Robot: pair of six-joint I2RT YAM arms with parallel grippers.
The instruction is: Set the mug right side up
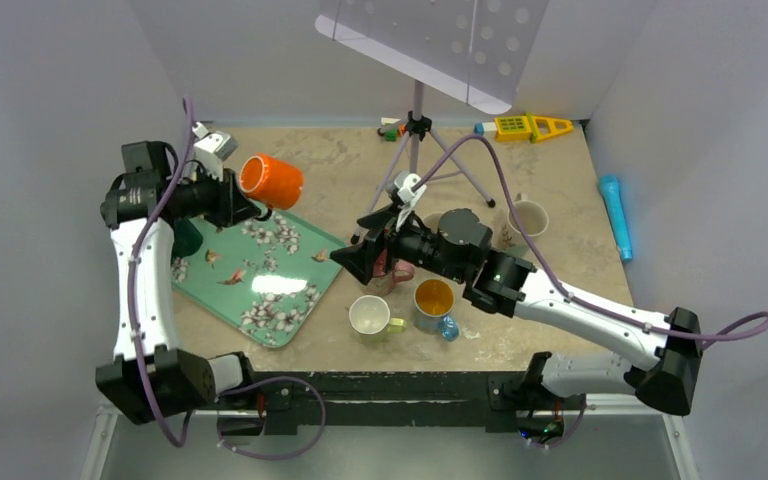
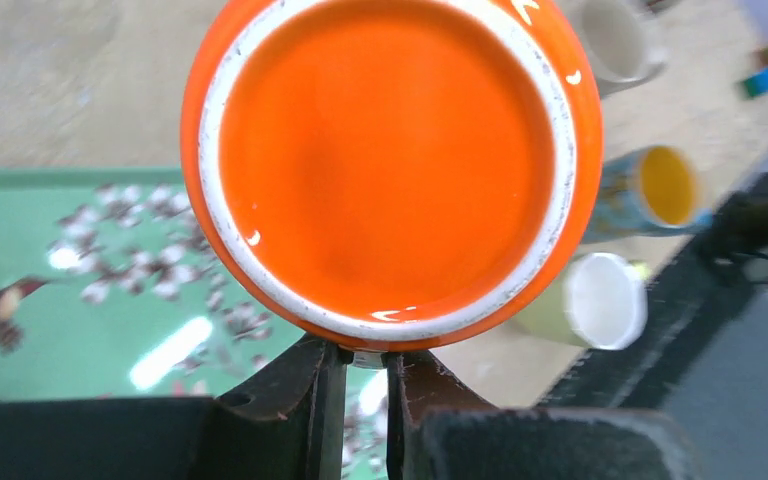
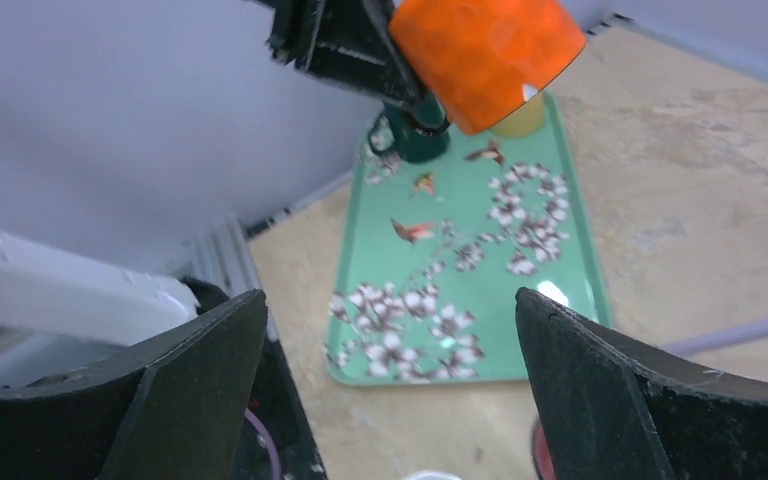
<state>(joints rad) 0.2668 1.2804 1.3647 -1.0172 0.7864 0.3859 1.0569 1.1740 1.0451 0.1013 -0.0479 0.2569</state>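
Note:
The orange mug (image 1: 272, 180) hangs in the air over the far end of the green flowered tray (image 1: 260, 270), tipped on its side. My left gripper (image 1: 245, 205) is shut on it. In the left wrist view the mug's base (image 2: 385, 160), orange with a white ring, fills the frame, and the jaws (image 2: 365, 355) pinch a narrow part at its lower edge. The right wrist view shows the orange mug (image 3: 485, 55) held up by the black left fingers (image 3: 350, 40). My right gripper (image 1: 355, 258) hovers mid-table, facing the tray, open wide (image 3: 390, 320) and holding nothing.
A dark green mug (image 1: 188, 238) stands on the tray's left end. A pale mug (image 1: 370, 315) and a blue mug with yellow inside (image 1: 433, 300) stand near the front edge. A beige mug (image 1: 528, 218), a music stand (image 1: 415, 130) and a blue cylinder (image 1: 615, 215) lie farther back and right.

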